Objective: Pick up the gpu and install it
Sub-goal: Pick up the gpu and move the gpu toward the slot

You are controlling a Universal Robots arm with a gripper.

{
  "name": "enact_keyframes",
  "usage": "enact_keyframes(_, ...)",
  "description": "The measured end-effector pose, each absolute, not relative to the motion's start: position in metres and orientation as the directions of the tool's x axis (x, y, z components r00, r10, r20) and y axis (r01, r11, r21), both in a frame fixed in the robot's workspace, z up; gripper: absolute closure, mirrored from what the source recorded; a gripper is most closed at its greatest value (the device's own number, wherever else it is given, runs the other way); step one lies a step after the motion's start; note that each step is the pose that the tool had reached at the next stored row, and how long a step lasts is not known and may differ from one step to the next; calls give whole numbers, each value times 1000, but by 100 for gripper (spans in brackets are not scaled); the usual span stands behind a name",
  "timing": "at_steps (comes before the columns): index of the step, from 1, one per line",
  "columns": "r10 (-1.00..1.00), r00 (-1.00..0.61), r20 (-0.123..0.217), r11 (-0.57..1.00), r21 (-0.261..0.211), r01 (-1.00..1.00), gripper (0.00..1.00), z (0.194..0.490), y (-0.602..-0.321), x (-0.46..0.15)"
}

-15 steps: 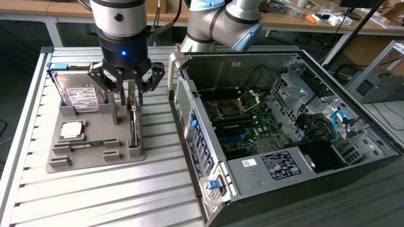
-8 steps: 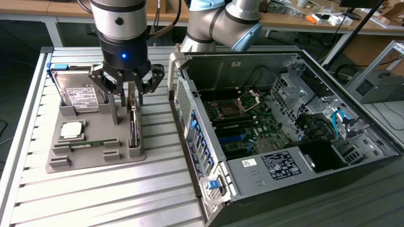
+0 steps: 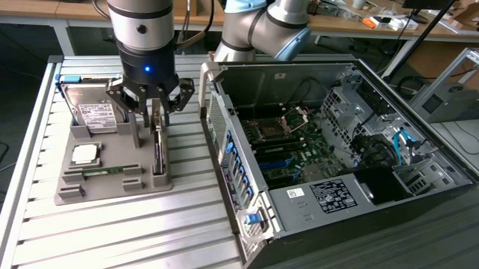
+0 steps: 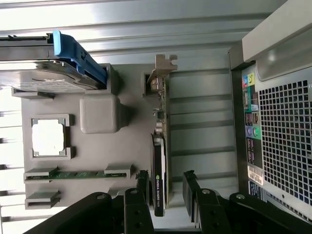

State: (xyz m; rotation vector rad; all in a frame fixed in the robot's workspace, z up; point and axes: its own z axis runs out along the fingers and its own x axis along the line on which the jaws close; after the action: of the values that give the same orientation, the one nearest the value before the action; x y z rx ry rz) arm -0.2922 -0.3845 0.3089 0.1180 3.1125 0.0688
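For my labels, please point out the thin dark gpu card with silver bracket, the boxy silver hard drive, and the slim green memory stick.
thin dark gpu card [image 4: 159, 163]: wrist view, its dark body.
boxy silver hard drive [image 3: 97, 116]: exterior view, its white label.
slim green memory stick [image 3: 112, 170]: exterior view, its middle.

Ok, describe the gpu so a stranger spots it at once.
To the exterior view's left of the open computer case lies a grey tray. The gpu stands on edge along its case-side edge, under the gripper. Unlike the boxy hard drive and green memory stick, it is thin and dark with a silver bracket.
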Motion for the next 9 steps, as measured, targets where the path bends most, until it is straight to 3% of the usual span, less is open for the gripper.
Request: enact_keyframes(9,76,-997,-25,996,45,75,58,299,-381,-292)
